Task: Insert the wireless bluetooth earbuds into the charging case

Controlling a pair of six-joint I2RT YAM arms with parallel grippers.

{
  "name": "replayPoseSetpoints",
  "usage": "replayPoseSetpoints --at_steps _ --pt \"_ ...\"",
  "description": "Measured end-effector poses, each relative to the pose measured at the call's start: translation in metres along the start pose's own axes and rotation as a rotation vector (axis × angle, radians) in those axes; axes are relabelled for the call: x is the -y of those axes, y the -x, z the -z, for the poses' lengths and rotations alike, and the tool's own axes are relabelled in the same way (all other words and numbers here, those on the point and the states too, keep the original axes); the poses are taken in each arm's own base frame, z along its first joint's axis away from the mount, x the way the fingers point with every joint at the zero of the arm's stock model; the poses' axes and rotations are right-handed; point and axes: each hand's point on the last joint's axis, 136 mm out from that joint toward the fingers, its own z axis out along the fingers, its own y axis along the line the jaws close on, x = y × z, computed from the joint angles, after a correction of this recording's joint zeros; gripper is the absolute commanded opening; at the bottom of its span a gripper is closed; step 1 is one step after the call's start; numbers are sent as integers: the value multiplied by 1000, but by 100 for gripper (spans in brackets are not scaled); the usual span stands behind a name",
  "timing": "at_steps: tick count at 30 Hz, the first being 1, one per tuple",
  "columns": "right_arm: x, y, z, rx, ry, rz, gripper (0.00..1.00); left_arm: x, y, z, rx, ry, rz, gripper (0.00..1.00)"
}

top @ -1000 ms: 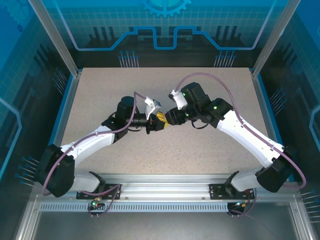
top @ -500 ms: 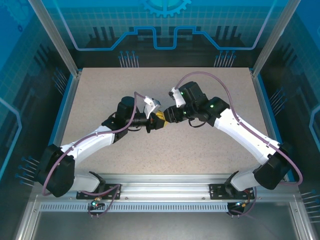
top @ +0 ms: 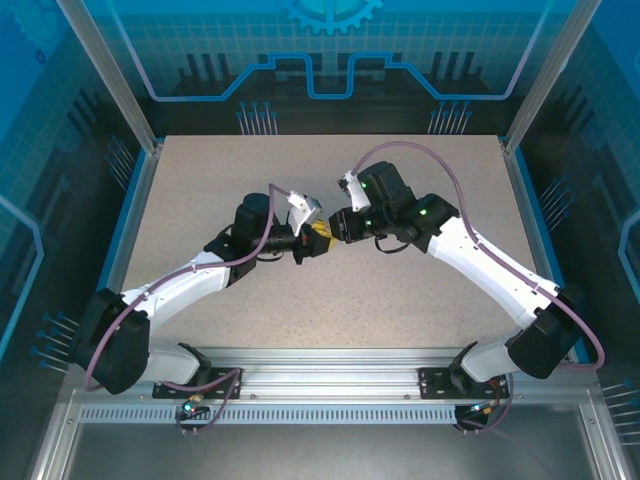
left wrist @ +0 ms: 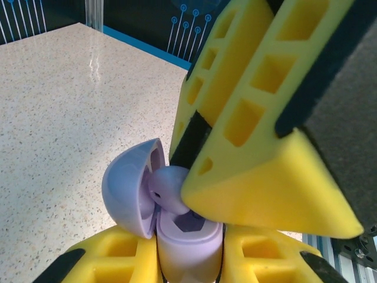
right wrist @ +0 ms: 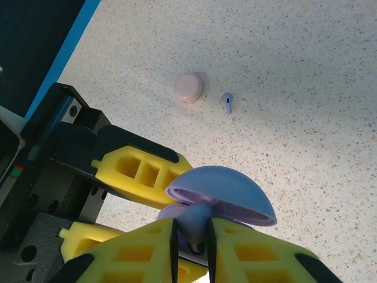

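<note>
My left gripper (left wrist: pixel 189 256) is shut on the base of a lilac charging case (left wrist: pixel 187 239), whose domed lid (left wrist: pixel 126 190) stands open to the left. A lilac earbud (left wrist: pixel 166 187) sits at the case's mouth, over the dark socket. My right gripper (right wrist: pixel 192 231) is shut on that earbud (right wrist: pixel 189 217), with its yellow fingers (left wrist: pixel 265 177) coming down onto the case from the upper right. From above, the left gripper (top: pixel 310 240) and the right gripper (top: pixel 336 231) meet tip to tip over the middle of the table.
A closed pale pink case (right wrist: pixel 188 87) lies on the speckled table (right wrist: pixel 294 71), with a loose lilac earbud (right wrist: pixel 227 101) just right of it. Both lie beyond the grippers. A blue rim (right wrist: pixel 70 53) edges the table.
The right gripper has moved slightly. The left arm has held still.
</note>
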Motion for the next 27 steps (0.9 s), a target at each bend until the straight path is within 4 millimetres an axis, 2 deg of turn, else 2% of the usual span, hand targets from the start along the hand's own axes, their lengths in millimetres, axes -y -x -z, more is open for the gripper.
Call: replayPoseSetpoints --at_steps 15,27 --pt "10 8 23 81 -21 -12 20 1 3 0 11 -3 -10 16" --pt "7 7 22 73 3 -27 40 1 3 0 11 -3 -10 16"
